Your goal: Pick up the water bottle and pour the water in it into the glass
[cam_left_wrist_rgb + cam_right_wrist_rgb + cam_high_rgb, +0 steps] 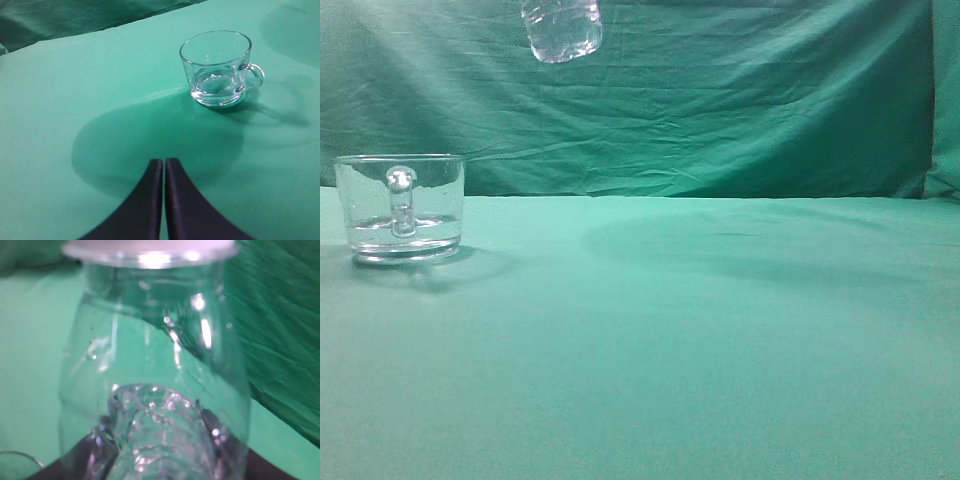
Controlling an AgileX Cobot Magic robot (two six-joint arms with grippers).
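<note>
Water bottle (563, 30) hangs well above the green table (720, 340), only its base end visible at top edge of ext. view, up and to the right of the glass (402, 207). Glass stands upright on table w/ shallow water (404, 230) at its bottom. L gripper (164, 167) hovers near glass, fingers pressed together, empty; R gripper (150, 450) clamps bottle body, dark fingers (95, 450) seen through the plastic.

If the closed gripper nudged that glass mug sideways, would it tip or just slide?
Probably slide: the glass looks short, wide and thick-based, with a little water weighting the bottom. The cloth-covered table may drag. A push on the handle might turn it. The left gripper looks shut.
</note>
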